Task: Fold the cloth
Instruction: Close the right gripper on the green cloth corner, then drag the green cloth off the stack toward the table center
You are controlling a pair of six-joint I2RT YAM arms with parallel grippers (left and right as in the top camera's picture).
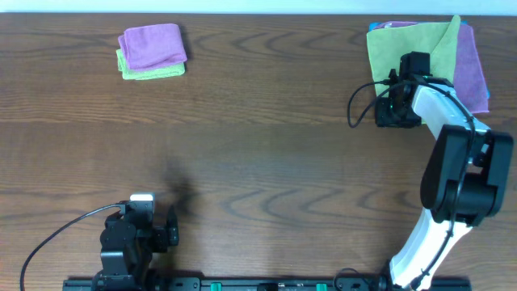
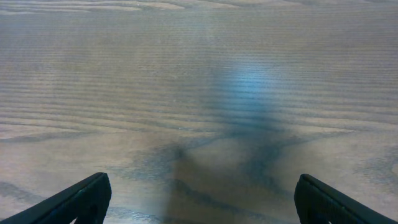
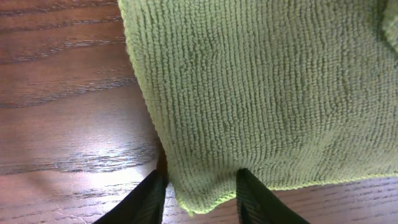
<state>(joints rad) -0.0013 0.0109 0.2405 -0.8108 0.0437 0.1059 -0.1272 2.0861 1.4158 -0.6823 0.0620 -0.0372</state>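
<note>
A green cloth [image 1: 404,48] lies spread at the far right on top of a purple cloth [image 1: 472,69]. My right gripper [image 1: 393,103] is at the green cloth's near left corner. In the right wrist view its two fingers [image 3: 202,202] are closing on that corner of the green cloth [image 3: 261,87], which lies between them on the wood. My left gripper [image 1: 171,230] rests near the front left edge. It is open and empty over bare wood [image 2: 199,199].
A folded stack, a purple cloth [image 1: 153,44] on a green one [image 1: 149,73], sits at the far left. A blue edge [image 1: 384,25] peeks out behind the spread cloths. The right arm's cable [image 1: 355,109] loops left of the gripper.
</note>
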